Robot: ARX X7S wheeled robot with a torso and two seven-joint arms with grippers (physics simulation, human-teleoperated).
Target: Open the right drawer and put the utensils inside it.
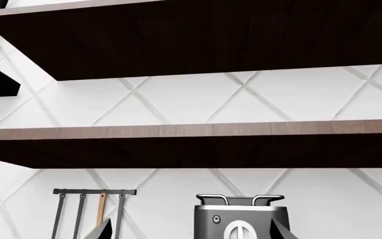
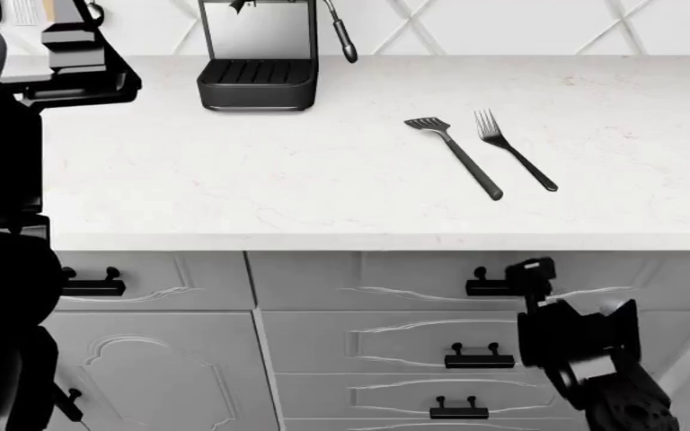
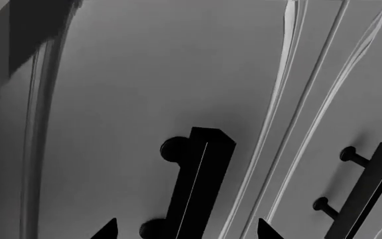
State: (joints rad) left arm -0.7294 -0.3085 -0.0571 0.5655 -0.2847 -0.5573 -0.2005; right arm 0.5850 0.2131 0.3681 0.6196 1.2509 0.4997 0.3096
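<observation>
The right drawer (image 2: pixel 381 280) is shut under the counter edge; it is white, with wavy carving and a black bar handle (image 2: pixel 487 286). My right gripper (image 2: pixel 527 275) is at that handle and open. In the right wrist view the handle (image 3: pixel 201 179) stands between the two fingertips (image 3: pixel 109 231), which do not touch it. The utensils lie side by side on the white counter: a dark slotted spatula (image 2: pixel 455 157) and a dark fork (image 2: pixel 516 162). My left gripper (image 1: pixel 191 235) is open and empty, raised high at the left and facing the back wall.
A black coffee machine (image 2: pixel 258 56) stands at the back of the counter (image 2: pixel 321 189). Two dark wooden shelves (image 1: pixel 198 144) and a rail of hanging tools (image 1: pixel 95 209) are on the tiled wall. More carved drawers with black handles (image 2: pixel 480 357) lie below the right drawer.
</observation>
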